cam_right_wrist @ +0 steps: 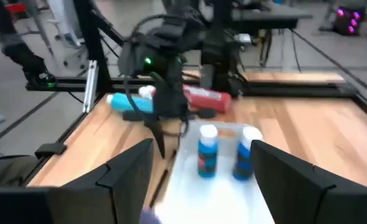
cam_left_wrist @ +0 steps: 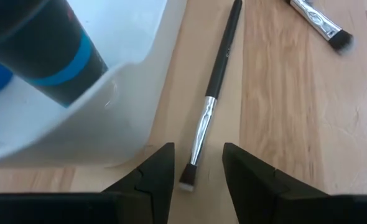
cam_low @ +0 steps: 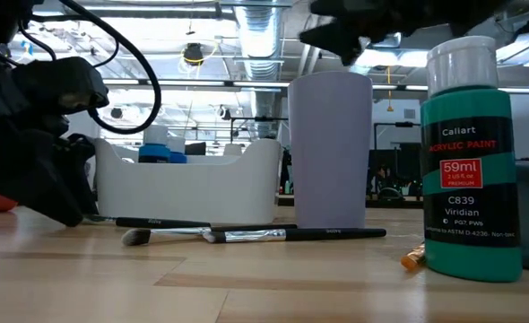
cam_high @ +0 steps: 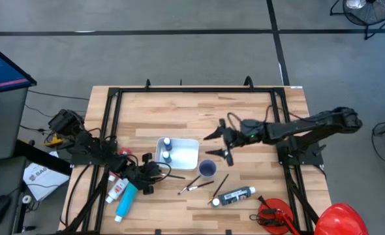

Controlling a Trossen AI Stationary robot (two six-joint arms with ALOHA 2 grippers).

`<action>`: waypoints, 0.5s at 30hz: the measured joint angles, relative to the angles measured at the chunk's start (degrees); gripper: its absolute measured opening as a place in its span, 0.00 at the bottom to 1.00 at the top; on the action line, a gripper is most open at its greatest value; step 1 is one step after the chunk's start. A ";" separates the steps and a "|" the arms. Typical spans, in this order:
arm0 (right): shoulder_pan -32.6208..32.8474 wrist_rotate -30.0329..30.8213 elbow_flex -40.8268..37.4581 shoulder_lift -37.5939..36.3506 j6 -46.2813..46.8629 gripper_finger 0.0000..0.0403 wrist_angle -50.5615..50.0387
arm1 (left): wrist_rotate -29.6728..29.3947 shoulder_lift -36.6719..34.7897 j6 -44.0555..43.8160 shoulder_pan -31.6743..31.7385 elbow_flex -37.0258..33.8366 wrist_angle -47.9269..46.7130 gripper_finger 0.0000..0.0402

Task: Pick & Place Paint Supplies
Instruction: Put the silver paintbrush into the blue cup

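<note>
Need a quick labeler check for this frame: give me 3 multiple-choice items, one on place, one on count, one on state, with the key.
1. Where does the brush nearest the left gripper lie?
A. On the wood beside the white tray
B. Inside the tray
C. Inside the purple cup

2. How many blue-capped bottles stand in the tray?
A. None
B. Two
C. Four

3. How are the left gripper's jaws?
A. Shut on a tube
B. Shut on the brush
C. Open, either side of the brush tip

Key:
1 A: the left wrist view shows the brush flat on the table along the tray's wall.
2 B: the right wrist view shows two bottles.
3 C: the jaws are apart, the bristle end between them.
</note>
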 joint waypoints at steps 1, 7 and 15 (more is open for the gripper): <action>0.58 0.03 1.29 1.71 -0.65 0.65 0.52 | 0.00 0.00 -0.18 0.00 0.00 0.04 0.33; 3.18 0.04 10.19 13.96 -0.20 0.65 -2.60 | 0.07 0.02 -1.59 -0.04 -0.01 0.17 0.33; 6.59 0.06 21.23 24.05 2.70 0.65 -14.93 | 0.17 0.04 -3.24 -0.04 -0.03 0.49 0.33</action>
